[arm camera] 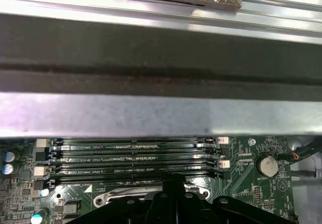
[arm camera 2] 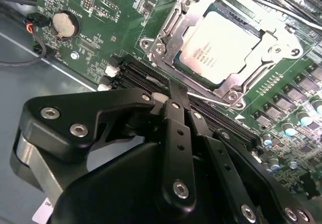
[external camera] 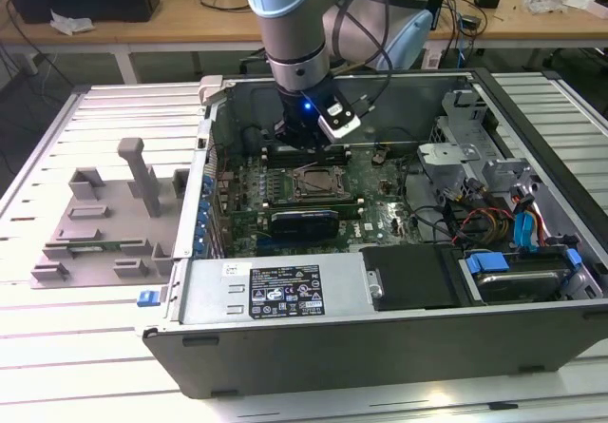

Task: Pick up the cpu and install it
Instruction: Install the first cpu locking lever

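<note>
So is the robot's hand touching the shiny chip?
Apart. In the second wrist view the hand hangs beside the socket, with black memory slots showing between it and the cpu, which lies flat in its socket.

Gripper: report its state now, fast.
Gripper: shut, holding nothing, fingertips together over the memory slots beside the cpu, which lies in its socket.
</note>
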You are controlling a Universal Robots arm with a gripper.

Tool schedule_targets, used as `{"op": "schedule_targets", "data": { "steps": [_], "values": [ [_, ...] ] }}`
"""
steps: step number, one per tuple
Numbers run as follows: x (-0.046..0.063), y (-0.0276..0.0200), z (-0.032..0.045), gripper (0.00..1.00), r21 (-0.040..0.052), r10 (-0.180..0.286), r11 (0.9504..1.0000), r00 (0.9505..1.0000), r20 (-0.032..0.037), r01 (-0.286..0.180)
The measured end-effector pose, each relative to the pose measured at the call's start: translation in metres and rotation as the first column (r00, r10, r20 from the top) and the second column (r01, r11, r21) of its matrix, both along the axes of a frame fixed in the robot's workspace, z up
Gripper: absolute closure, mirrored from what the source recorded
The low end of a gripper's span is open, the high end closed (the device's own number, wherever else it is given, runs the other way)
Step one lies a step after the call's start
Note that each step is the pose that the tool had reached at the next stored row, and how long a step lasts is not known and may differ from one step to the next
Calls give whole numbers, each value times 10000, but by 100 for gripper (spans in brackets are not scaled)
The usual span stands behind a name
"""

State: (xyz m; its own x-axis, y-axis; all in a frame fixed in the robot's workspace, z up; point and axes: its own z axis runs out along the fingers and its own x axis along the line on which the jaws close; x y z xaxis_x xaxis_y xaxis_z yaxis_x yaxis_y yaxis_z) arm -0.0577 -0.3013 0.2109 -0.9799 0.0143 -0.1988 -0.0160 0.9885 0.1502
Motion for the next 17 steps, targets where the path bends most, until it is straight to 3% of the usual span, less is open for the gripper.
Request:
{"op": "schedule_targets", "data": {
  "steps": [5, 6, 9, 11, 13, 17],
  "values": [
    [-13, 9, -120, 89, -44, -57, 10000, 10000, 29, 57],
    [-13, 36, -120, 89, -62, -81, 9999, 10000, 29, 81],
    [-12, 44, -117, 89, -253, -658, 9975, 9978, 37, 658],
    [-12, 45, -66, 89, -262, -679, 9973, 9977, 41, 680],
    [-17, 70, -67, 89, -251, -679, 9974, 9976, 112, 682],
    [-34, 107, -68, 89, -249, -690, 9973, 9975, 140, 693]
  ]
}}
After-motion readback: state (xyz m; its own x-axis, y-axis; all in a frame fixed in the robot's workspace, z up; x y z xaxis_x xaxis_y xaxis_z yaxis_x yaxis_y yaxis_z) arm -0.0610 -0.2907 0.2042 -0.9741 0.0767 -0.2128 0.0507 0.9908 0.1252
